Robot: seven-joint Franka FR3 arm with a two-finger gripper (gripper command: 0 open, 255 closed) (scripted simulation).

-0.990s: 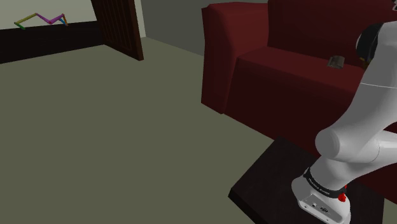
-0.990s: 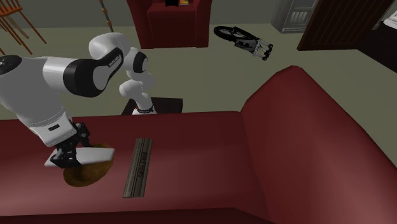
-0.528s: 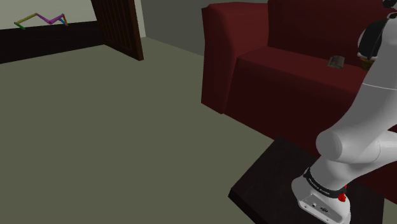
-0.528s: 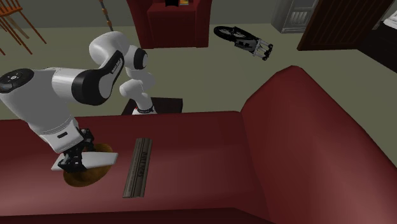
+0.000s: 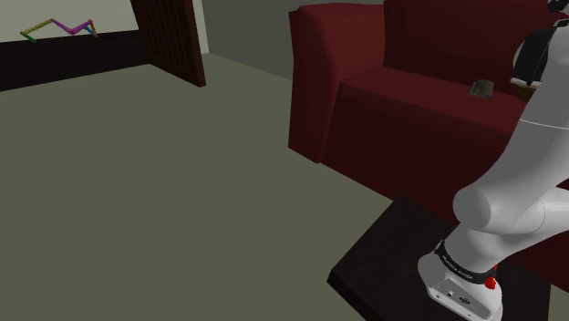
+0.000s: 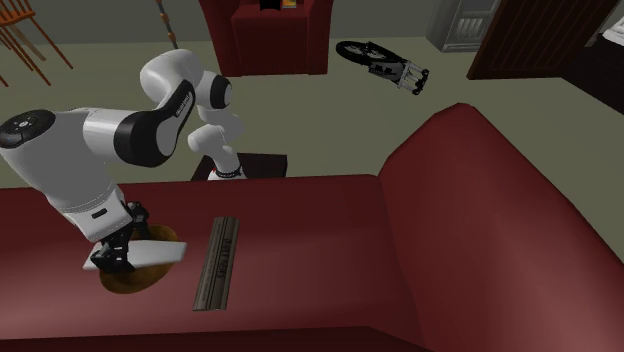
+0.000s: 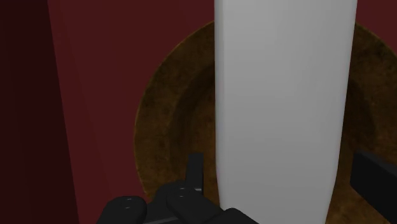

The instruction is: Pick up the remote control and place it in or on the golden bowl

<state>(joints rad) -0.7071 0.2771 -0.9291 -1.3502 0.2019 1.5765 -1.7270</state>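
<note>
Remote control (image 7: 280, 95): plain white flat slab, apparently rigid and light, smooth-faced, so liable to slip. Between fingers of open gripper (image 7: 277, 167), just over brown-gold bowl (image 7: 172, 108) on red sofa seat (image 6: 300, 230). Best hold: long side edges.

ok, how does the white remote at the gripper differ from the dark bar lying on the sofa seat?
Colour: the white remote is plain white; the dark bar is dark grey.
Place: the white remote is at the gripper, over the brown bowl; the dark bar lies flat on the sofa seat, beside the bowl and apart from it.
Shape: the white remote looks wider, the dark bar narrower and longer.
Both are long, flat slabs.
</note>
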